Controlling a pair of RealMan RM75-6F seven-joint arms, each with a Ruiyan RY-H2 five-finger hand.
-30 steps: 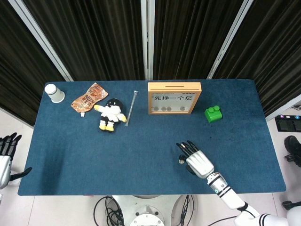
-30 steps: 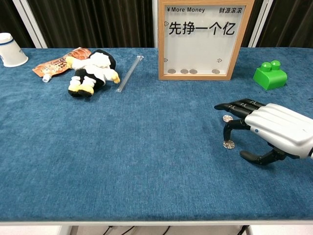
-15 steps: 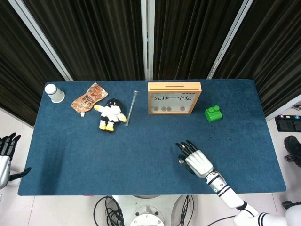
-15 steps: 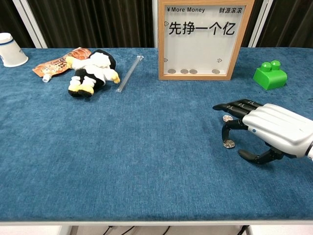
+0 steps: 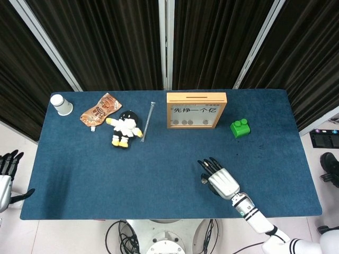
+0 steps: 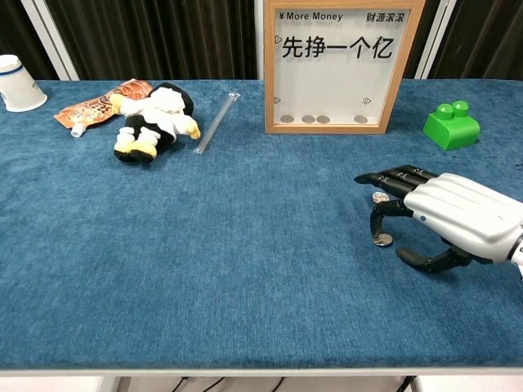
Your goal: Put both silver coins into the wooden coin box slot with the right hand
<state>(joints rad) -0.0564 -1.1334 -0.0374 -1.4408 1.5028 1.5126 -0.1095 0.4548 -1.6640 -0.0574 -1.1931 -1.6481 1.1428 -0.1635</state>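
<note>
While palm-down, right hand (image 6: 458, 216) fingers (image 6: 384, 177) spread over two silver coins (image 6: 382, 239), holding nothing.

1. Both views are bright and evenly lit, seemingly from overhead, and the blue tabletop (image 6: 245, 269) shows its nap clearly.
2. Shadows are soft and short; a faint one sits under the right hand (image 6: 449, 216).
3. The hand's white shell carries a mild sheen, not blown out.
4. The dark curtains (image 5: 116, 42) swallow detail.
5. Focus is sharp throughout, with no motion blur; the chest view bends slightly at its edges.
</note>
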